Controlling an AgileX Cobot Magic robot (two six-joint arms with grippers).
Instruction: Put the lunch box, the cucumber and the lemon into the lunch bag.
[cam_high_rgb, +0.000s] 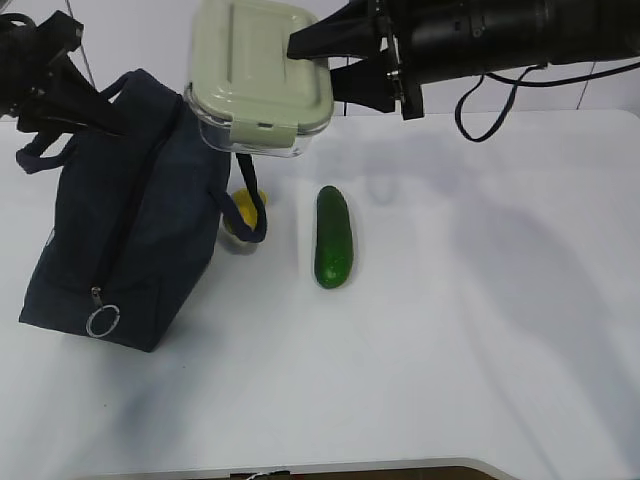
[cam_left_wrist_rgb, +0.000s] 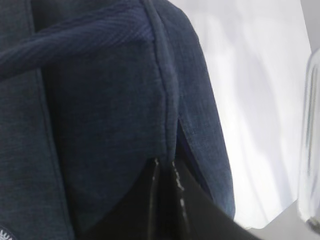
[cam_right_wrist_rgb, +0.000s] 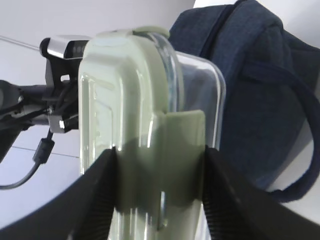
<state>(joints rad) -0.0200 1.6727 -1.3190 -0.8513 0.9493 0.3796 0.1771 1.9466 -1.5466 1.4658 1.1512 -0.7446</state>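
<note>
The dark navy lunch bag (cam_high_rgb: 130, 220) stands at the left, its ring pull (cam_high_rgb: 104, 320) at the near end. My left gripper (cam_high_rgb: 95, 112) is at the bag's far top edge; in the left wrist view the gripper (cam_left_wrist_rgb: 166, 165) is shut on a fold of the bag's fabric (cam_left_wrist_rgb: 100, 100). My right gripper (cam_high_rgb: 312, 58) is shut on the lunch box (cam_high_rgb: 260, 75) and holds it in the air beside the bag's far end. In the right wrist view the gripper (cam_right_wrist_rgb: 159, 155) clamps the box's pale green lid side (cam_right_wrist_rgb: 130, 90). The cucumber (cam_high_rgb: 333, 236) lies on the table. The lemon (cam_high_rgb: 245, 208) is partly hidden behind a bag handle.
The white table (cam_high_rgb: 480, 300) stretches to the right and front. A loop handle (cam_high_rgb: 250, 200) hangs off the bag's right side over the lemon. The bag (cam_right_wrist_rgb: 260, 100) shows behind the box in the right wrist view. A black cable (cam_high_rgb: 490, 110) hangs from the right arm.
</note>
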